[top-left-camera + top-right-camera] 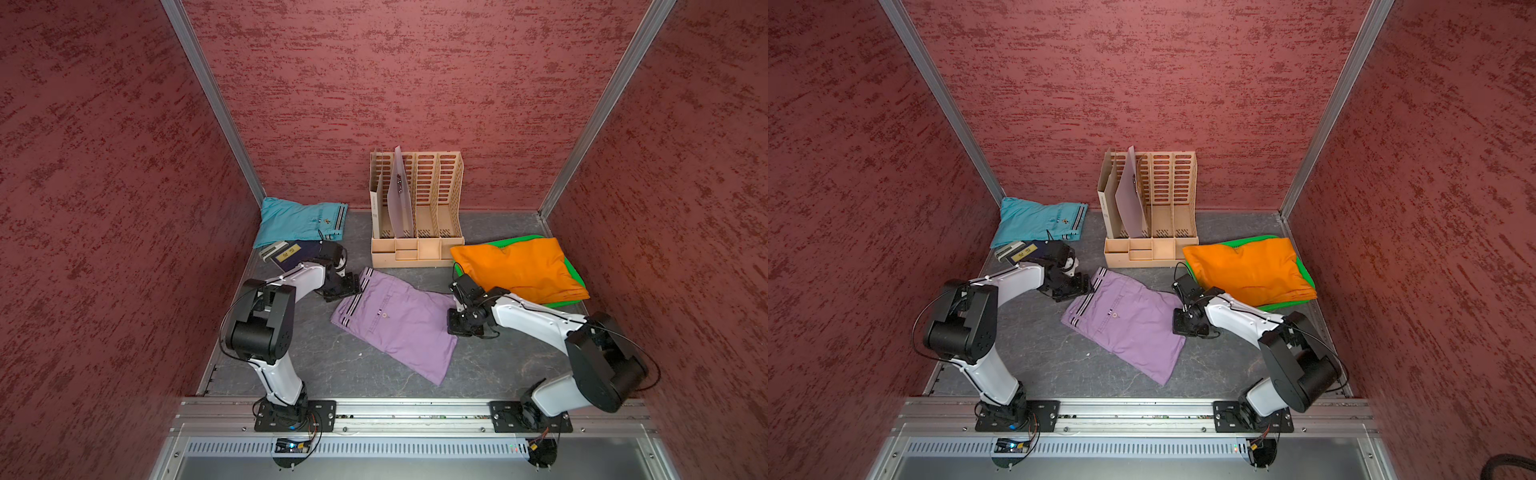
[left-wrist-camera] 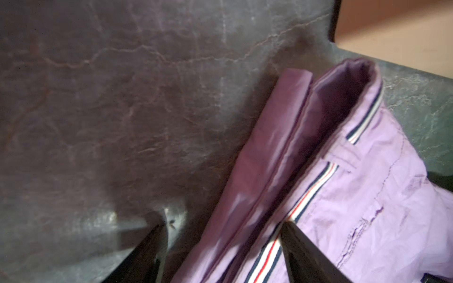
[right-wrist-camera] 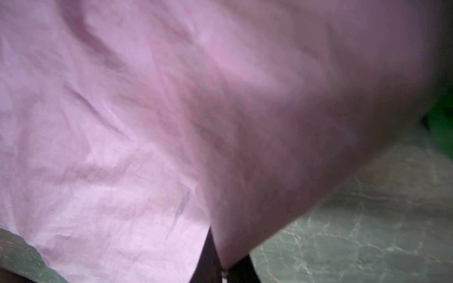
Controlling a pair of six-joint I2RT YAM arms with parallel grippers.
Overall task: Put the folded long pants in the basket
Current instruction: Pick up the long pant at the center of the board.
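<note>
L tool (image 2: 223, 221) held wide astride striped waistband (image 2: 316, 188) of lilac pants (image 1: 395, 328); R tool (image 3: 221, 267) pinched on opp. edge, down at desk (image 1: 332, 365).

You've got the file organizer (image 1: 417, 216) at the desk's (image 1: 332, 365) back, and right of it the basket (image 1: 575, 276) with folded pants (image 1: 519, 268) on top. A second pair (image 1: 399, 328) lies mid-desk. A third pair (image 1: 299, 222) sits back-left, behind the booklet (image 1: 286, 255).

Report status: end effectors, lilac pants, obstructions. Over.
Left end effector open, straddling waistband of lilac pants. Right end effector shut on their opposite edge. Pants on table, outside basket. Orange pants piled over basket.
</note>
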